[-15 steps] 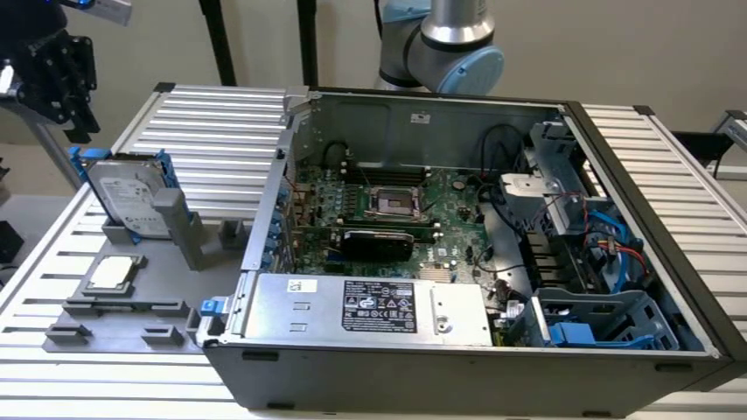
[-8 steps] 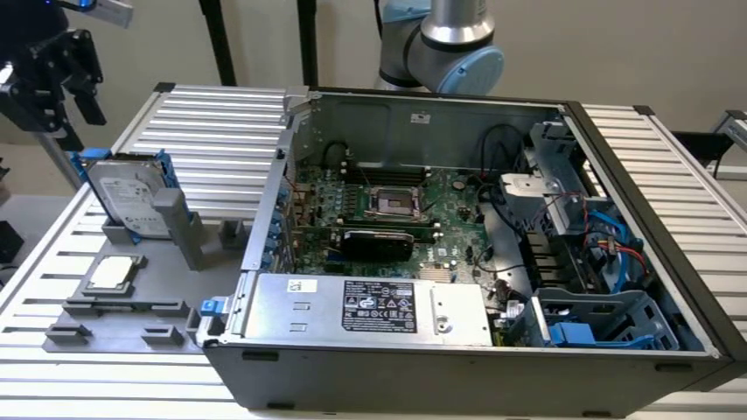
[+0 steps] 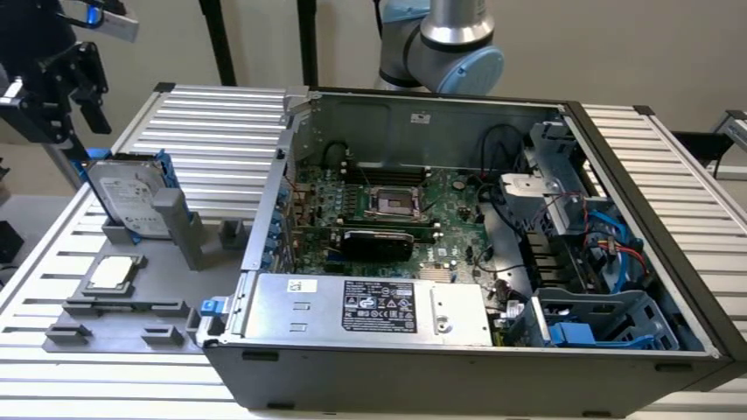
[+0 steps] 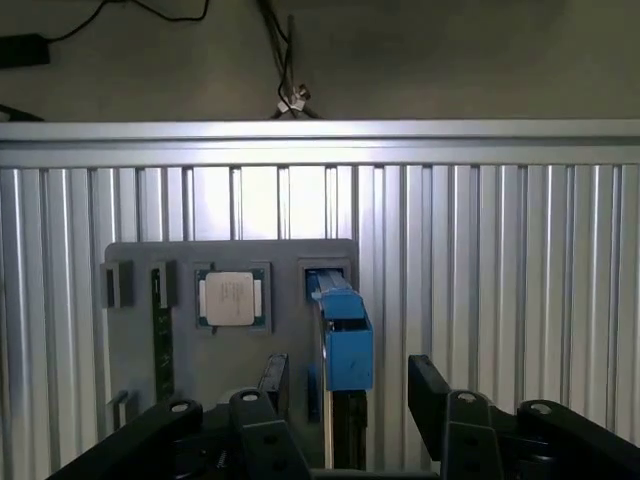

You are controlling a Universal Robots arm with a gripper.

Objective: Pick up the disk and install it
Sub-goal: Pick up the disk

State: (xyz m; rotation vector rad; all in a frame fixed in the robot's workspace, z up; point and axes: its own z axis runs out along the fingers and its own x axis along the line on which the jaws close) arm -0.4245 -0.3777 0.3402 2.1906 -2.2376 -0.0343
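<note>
Gripper (image 4: pixel 348 385) wide open over the disk (image 3: pixel 121 197)

Fingers (image 4: pixel 430 392) are spread wide and holding nothing. From the wrist view they sit one on each side of the disk's blue edge, with a gap on both sides. The disk is standing upright in its slot on the grey tray (image 3: pixel 70 337), at the exterior view's left of the open computer case (image 3: pixel 653 175). A little silver chip (image 3: pixel 111 273) lies flat on the same tray, near the disk.
</note>
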